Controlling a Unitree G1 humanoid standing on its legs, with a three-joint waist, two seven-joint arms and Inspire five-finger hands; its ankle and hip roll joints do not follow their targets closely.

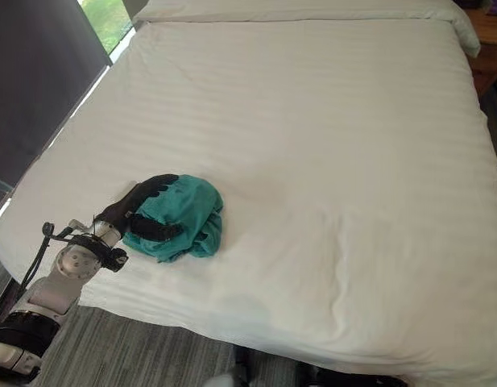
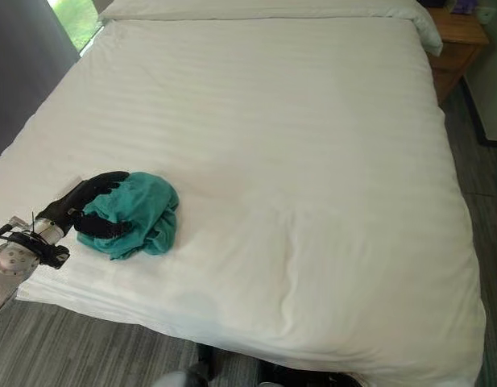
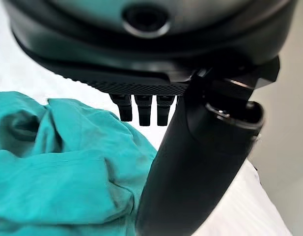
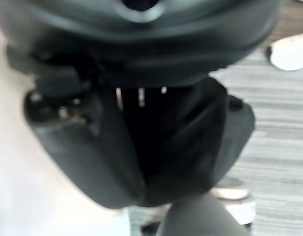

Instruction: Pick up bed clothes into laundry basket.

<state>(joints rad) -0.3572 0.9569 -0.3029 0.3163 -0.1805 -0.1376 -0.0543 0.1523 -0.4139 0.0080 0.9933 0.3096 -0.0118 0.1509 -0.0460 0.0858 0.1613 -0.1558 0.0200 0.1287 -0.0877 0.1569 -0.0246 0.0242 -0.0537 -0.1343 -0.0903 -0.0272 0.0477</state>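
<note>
— Left eye view: where lay the crumpled teal cloth garment (image 1: 184, 216)?
— Near the white striped bed's (image 1: 329, 161) front-left corner, under the open left hand (image 1: 139, 211).
— Right hand (image 4: 156, 147)?
— Fingers nearly closed.

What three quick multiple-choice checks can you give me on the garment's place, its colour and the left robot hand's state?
1. Where does the garment lie?
A. on the bed's near left part
B. on the pillow at the far end
C. on the floor

2. What colour is the garment?
A. red
B. teal green
C. black

3. What is the left robot hand doing?
A. hanging high over the bed's middle
B. open over the garment
C. resting on the nightstand

Answers:
1 A: the eye views show it bunched on the white bed close to the near left edge.
2 B: it reads teal green in both eye views and the left wrist view.
3 B: the fingers arch over the cloth's top and the thumb crosses its front.
</note>
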